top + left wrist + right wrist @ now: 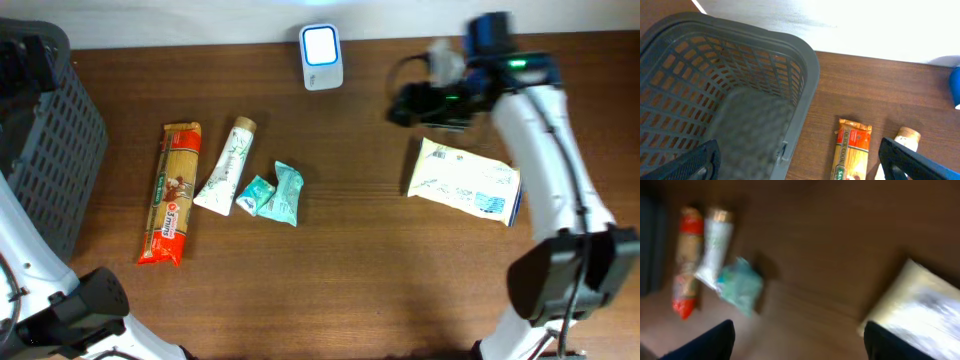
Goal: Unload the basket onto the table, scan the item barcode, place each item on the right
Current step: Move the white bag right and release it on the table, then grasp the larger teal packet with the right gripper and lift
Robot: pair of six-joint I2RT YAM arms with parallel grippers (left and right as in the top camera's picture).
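Observation:
A cream and white packet (465, 180) lies flat on the brown table at the right, and its corner shows blurred in the right wrist view (920, 305). My right gripper (402, 106) hovers just behind the packet's left end, open (800, 347), with only bare table between its fingers. A small white scanner with a lit blue-white face (321, 48) stands at the back edge. My left gripper (800, 165) is open over the rim of a grey basket (790, 65), holding nothing. No barcode shows in any view.
The grey mesh basket (45, 140) fills the far left. To its right lie an orange pasta pack (172, 195), a white tube (228, 165) and two teal sachets (275, 192). The pasta pack (852, 150) also shows beside the basket in the left wrist view.

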